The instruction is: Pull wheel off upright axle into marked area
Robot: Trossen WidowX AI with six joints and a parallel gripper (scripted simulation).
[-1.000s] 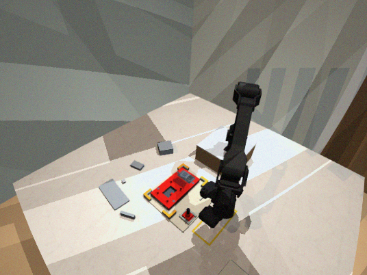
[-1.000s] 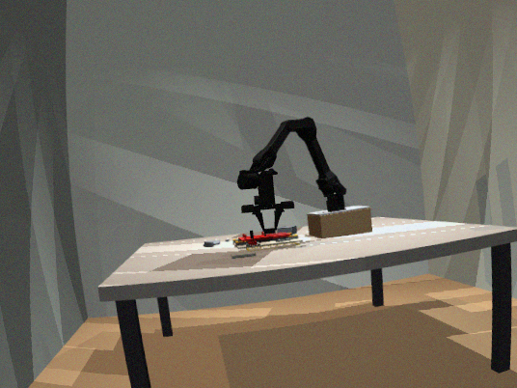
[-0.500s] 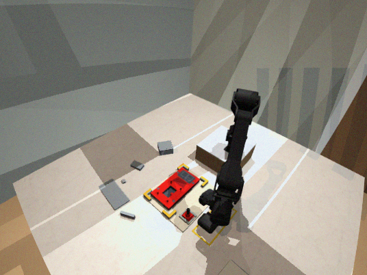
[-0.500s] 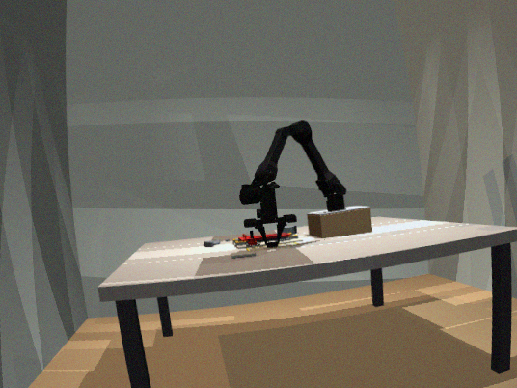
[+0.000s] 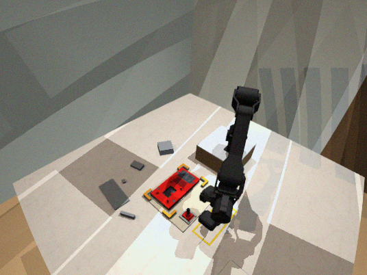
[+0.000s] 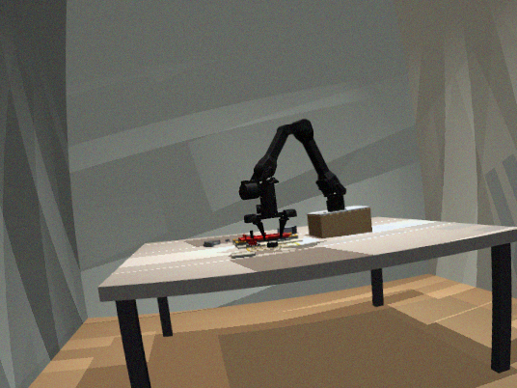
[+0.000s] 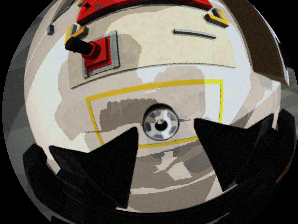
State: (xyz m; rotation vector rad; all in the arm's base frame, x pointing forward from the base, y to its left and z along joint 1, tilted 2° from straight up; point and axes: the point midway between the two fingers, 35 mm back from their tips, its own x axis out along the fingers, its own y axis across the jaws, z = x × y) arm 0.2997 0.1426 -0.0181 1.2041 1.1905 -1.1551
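Observation:
The wheel [image 7: 161, 123] [image 6: 272, 244] lies flat at table level, inside the yellow outline of the marked area [image 7: 155, 86] [image 5: 200, 238] and close to its near line in the wrist view. My gripper [image 7: 166, 127] [image 6: 273, 238] is open around the wheel, with a visible gap between each fingertip and the wheel in the wrist view. The upright black axle [image 7: 79, 46] [image 5: 187, 211] stands bare on its red base. In the top view the arm hides the wheel, the fingers and part of the outline.
A red plate [image 5: 161, 193] lies between orange corner brackets beyond the axle. A thin grey bar [image 7: 195, 34] lies near it. A grey block [image 5: 165, 148], a flat dark plate [image 5: 114, 193] and small grey pieces lie farther left. The arm stands on a brown-sided box [image 6: 340, 224].

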